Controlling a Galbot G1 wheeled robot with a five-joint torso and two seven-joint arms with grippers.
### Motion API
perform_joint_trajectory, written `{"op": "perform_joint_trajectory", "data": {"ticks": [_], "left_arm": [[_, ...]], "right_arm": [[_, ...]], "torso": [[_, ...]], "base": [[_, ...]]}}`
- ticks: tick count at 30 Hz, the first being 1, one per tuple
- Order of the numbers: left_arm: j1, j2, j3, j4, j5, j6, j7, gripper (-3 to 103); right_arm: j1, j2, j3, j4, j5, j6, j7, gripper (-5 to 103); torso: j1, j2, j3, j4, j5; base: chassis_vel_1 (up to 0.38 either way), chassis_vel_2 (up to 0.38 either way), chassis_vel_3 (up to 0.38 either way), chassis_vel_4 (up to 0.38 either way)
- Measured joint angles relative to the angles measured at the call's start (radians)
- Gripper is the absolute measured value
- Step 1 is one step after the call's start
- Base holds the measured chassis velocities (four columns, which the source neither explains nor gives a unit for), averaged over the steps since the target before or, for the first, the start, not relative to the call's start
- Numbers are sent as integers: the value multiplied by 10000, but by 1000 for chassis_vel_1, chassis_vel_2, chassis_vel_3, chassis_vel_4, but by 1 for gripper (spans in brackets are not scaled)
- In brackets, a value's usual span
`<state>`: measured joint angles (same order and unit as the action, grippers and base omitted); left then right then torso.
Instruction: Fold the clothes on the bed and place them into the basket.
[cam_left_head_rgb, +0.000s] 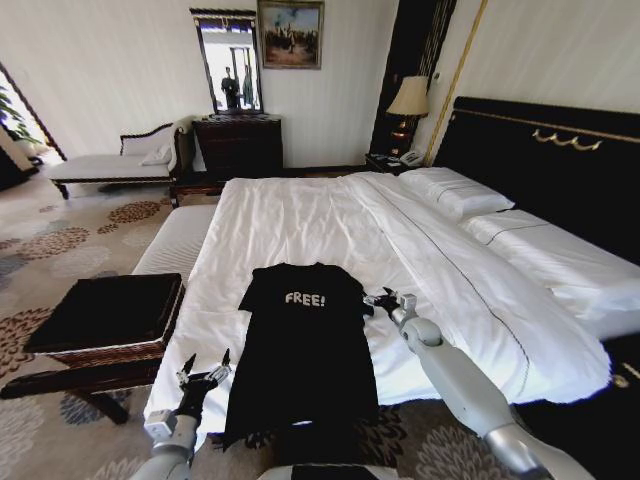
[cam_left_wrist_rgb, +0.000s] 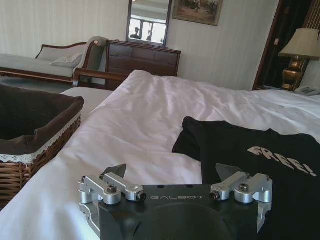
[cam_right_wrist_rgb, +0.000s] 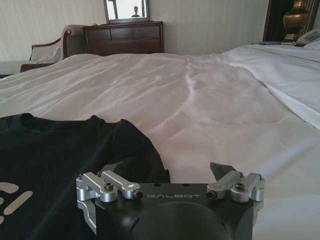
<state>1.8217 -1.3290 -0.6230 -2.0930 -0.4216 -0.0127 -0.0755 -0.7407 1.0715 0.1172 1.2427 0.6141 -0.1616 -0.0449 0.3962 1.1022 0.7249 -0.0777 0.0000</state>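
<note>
Left tool (cam_left_head_rgb: 204, 367) and right tool (cam_left_head_rgb: 384, 298) agape, empty, flanking black T-shirt (cam_left_head_rgb: 300, 350) lengthwise on bed (cam_left_head_rgb: 300, 215), collar toward far edge.

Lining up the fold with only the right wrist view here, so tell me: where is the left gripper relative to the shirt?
Observer: The left gripper is open beside the T-shirt's lower left edge, near the foot of the bed.
Operator: Where's the basket?
Observer: The basket stands off the bed's left side, close to the left gripper.
Operator: And the hem?
Observer: It seems to drape over the bed's foot edge.
</note>
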Motion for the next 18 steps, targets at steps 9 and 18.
{"op": "perform_joint_trajectory", "data": {"ticks": [9,18], "left_arm": [[-16,56,-71,18,-62,-1,1,100],[-91,100,-86,54,-93,-1,1,100]], "right_arm": [[691,405,-153,-1161,140,64,38,79],[735,547,-149,-1479,396,31,24,73]], "torso": [[0,0,0,-4,0],[0,0,0,-2,0]], "base": [[0,0,0,0],[0,0,0,0]]}}
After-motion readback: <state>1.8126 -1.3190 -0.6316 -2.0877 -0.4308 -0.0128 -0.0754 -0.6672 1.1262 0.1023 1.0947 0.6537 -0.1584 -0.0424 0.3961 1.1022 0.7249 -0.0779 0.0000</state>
